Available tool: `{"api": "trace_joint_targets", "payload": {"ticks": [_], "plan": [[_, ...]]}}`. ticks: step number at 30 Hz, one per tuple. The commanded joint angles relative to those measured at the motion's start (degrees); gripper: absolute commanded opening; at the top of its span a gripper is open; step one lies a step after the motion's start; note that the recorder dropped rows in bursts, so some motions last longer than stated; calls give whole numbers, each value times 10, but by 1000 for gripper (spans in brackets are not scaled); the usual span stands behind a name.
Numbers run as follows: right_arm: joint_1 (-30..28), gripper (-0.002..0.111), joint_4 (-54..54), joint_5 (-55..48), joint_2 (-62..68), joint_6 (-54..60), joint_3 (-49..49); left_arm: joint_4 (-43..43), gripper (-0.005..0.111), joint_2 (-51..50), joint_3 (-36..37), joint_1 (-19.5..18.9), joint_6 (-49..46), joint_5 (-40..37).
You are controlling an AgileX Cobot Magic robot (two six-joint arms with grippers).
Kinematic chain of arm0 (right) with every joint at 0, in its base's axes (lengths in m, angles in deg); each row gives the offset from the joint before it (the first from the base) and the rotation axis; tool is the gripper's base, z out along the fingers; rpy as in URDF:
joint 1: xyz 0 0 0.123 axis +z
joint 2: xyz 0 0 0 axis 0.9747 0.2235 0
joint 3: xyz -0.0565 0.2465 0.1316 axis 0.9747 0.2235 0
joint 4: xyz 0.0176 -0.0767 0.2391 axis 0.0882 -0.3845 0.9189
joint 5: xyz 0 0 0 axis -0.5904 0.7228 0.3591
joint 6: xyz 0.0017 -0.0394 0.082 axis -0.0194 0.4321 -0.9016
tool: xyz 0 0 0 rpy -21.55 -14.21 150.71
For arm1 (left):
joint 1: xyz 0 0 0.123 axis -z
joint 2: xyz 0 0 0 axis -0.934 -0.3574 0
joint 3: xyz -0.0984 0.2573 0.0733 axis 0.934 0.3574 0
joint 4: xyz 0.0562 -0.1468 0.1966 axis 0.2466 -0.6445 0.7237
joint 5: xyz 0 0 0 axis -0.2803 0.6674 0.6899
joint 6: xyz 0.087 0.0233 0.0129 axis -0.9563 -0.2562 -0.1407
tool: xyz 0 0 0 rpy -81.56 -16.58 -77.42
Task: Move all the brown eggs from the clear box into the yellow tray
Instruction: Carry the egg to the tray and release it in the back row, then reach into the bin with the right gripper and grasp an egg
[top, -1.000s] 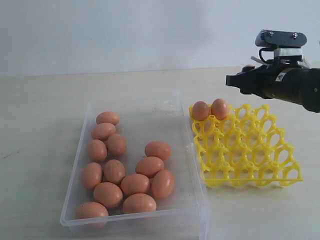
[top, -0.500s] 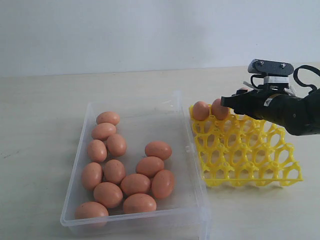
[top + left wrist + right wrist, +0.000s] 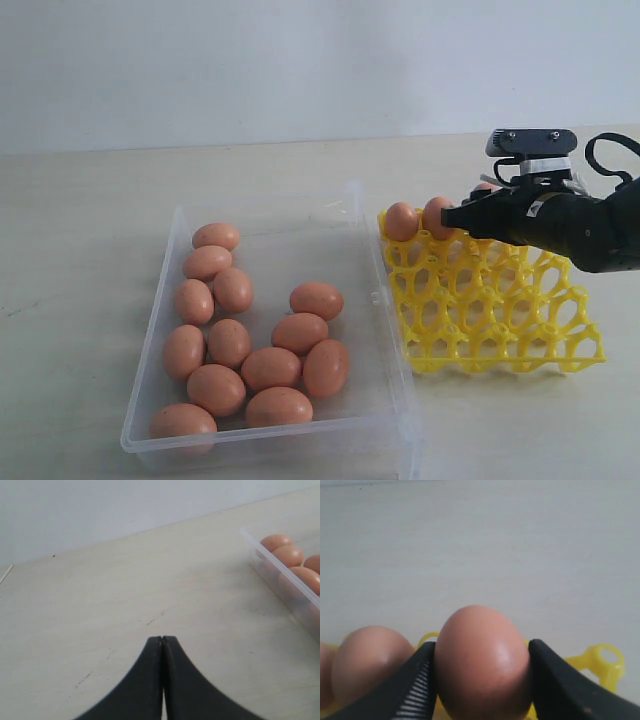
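My right gripper (image 3: 481,649) is shut on a brown egg (image 3: 482,662), its two black fingers pressed against the egg's sides. In the exterior view this gripper (image 3: 468,213) hangs low over the far row of the yellow tray (image 3: 500,345), right beside two brown eggs (image 3: 401,221) (image 3: 437,216) seated in the tray's far left cups; the held egg is mostly hidden behind the fingers. Several brown eggs (image 3: 299,332) lie in the clear box (image 3: 372,300). My left gripper (image 3: 162,640) is shut and empty above bare table, with the clear box's wall (image 3: 280,567) off to one side.
The box and tray sit side by side on a pale wooden table (image 3: 90,230), the box's right wall nearly touching the tray. A plain light wall (image 3: 250,60) stands behind. The left arm does not show in the exterior view.
The right arm has come down and slightly left with the egg, from above the tray's far right to just over its far row beside the two seated eggs.
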Motion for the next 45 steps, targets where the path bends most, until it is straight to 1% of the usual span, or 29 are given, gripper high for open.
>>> {"api": "trace_joint_targets", "payload": {"ticks": [1, 5, 11, 13, 15, 17, 18, 19, 20, 21, 22, 23, 24, 25, 26, 27, 29, 30, 32, 33, 35, 36, 37, 38, 40, 42, 45], "plan": [[-3, 49, 5, 3, 0, 7, 2, -3, 0, 3, -2, 1, 0, 4], [-3, 52, 10, 3, 0, 7, 2, -3, 0, 3, -2, 1, 0, 4], [-3, 63, 9, 3, -2, 7, 2, -3, 0, 3, -2, 1, 0, 4], [-3, 64, 9, 0, -10, 7, 2, -3, 0, 3, -2, 1, 0, 4], [-3, 62, 9, -11, -26, 7, 2, -3, 0, 3, -2, 1, 0, 4], [-3, 56, 9, -22, -56, 14, 2, -3, 0, 3, -2, 1, 0, 4], [-3, 45, 11, -48, -102, 17, 2, -3, 0, 3, -2, 1, 0, 4], [-3, 38, 10, -64, -128, 17, 2, -3, 0, 3, -2, 1, 0, 4], [3, 26, 7, -95, -178, 17, 0, -3, 0, 3, -2, 1, 0, 4], [18, 12, 1, -169, -224, 17, -17, -3, 0, 3, -2, 1, 0, 4], [29, 6, -7, -218, -242, 17, -33, -3, 0, 3, -2, 1, 0, 4], [53, 0, -8, -306, -266, 17, -67, -3, 0, 3, -2, 1, 0, 4], [71, 0, -14, -353, -269, 17, -88, -3, 0, 3, -2, 1, 0, 4], [108, 0, -20, -425, -267, 17, -129, -3, 0, 3, -2, 1, 0, 4], [127, 0, -21, -455, -261, 17, -148, -3, 0, 3, -2, 1, 0, 4], [161, 0, -19, -500, -246, 17, -177, -3, 0, 3, -2, 1, 0, 4], [205, 0, 0, -543, -212, 17, -218, -3, 0, 3, -2, 1, 0, 4], [218, 0, 6, -557, -196, 27, -230, -3, 0, 3, -2, 1, 0, 4], [241, 0, 6, -611, -157, 85, -268, -3, 0, 3, -2, 1, 0, 4], [249, 1, 8, -638, -140, 99, -289, -3, 0, 3, -2, 1, 0, 4], [265, 8, 20, -704, -95, 103, -335, -3, 0, 3, -2, 1, 0, 4], [272, 20, 29, -743, -55, 103, -376, -3, 0, 3, -2, 1, 0, 4], [275, 27, 24, -765, -34, 107, -398, -3, 0, 3, -2, 1, 0, 4], [278, 41, -3, -820, 5, 111, -437, -3, 0, 3, -2, 1, 0, 4], [280, 55, -28, -876, 38, 111, -475, -3, 0, 3, -2, 1, 0, 4], [281, 63, -49, -906, 62, 111, -504, -3, 0, 3, -2, 1, 0, 4], [281, 64, -65, -920, 90, 114, -531, -3, 0, 3, -2, 1, 0, 4]]}}
